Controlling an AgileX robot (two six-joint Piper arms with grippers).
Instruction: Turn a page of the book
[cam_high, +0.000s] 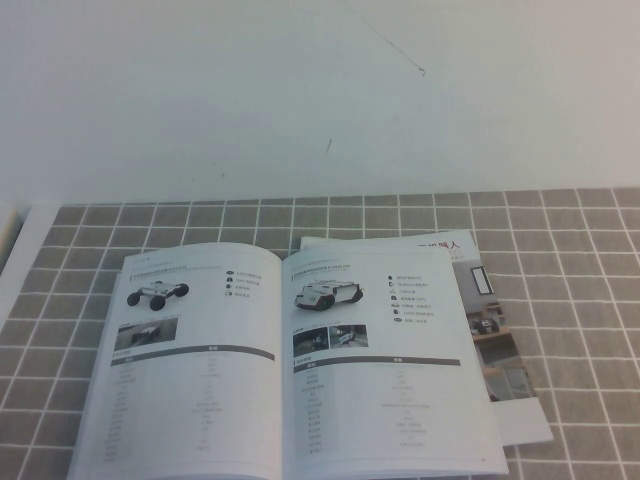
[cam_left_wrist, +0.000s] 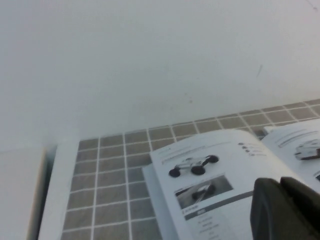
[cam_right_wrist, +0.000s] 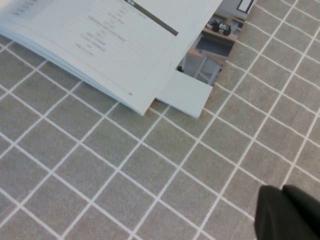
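The book (cam_high: 290, 360) lies open on the tiled mat, showing white pages with robot photos and tables. A second booklet with a photo cover (cam_high: 500, 330) sticks out skewed from under the right-hand pages. Neither gripper shows in the high view. In the left wrist view my left gripper (cam_left_wrist: 280, 186) is shut and empty, hovering over the left page of the book (cam_left_wrist: 210, 170). In the right wrist view my right gripper (cam_right_wrist: 283, 192) is shut and empty above bare mat, away from the near right corner of the book (cam_right_wrist: 100, 45) and from the cover's corner (cam_right_wrist: 186, 92).
The grey tiled mat (cam_high: 580, 260) covers the table in front of a white wall (cam_high: 320, 90). A white strip and a pale object (cam_left_wrist: 20, 190) lie along the mat's left edge. Bare mat (cam_right_wrist: 100, 175) spreads to the right of the book.
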